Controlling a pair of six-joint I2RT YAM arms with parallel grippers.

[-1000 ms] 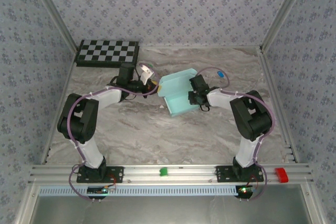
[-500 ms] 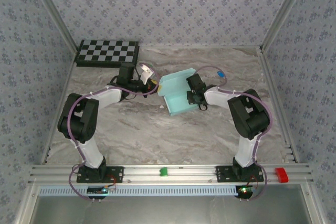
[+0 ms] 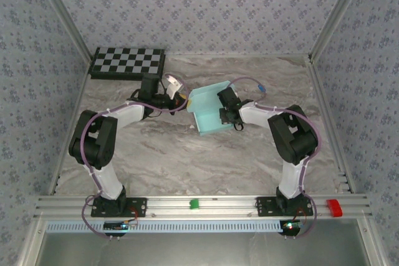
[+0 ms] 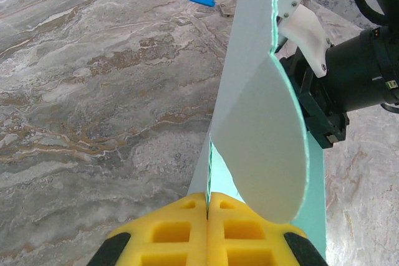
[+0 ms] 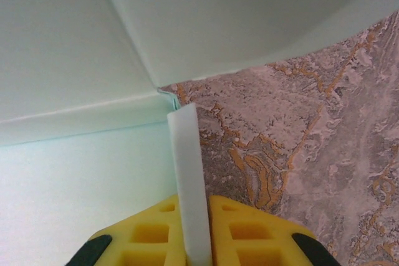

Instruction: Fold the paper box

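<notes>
While it sits centre-frame, box: pale aqua-blue card paper box (image 3: 206,119)
left gripper (image 4: 207,202): pinching box edge
right gripper (image 5: 191,210): pinching box flap

Count, this frame:

- Arms: 2, the left arm (image 3: 100,144) and the right arm (image 3: 298,138).
- Grippers: 2, one per arm: left gripper (image 4: 207,202), right gripper (image 5: 192,207).
- Yellow pads (image 4: 168,236): 4 in all, two on each gripper, per the wrist views.
- Paper box (image 3: 209,111): 1, pale aqua card.
- Checkerboard (image 3: 128,62): 1, black and white.
- Small blue piece (image 3: 260,87) on the table (image 3: 187,160): 1.
- Blocks on the front rail (image 3: 237,204): 2, of which 1 green block (image 3: 194,204) and 1 red block (image 3: 334,207).
- Tables: 1. Rails: several.
</notes>
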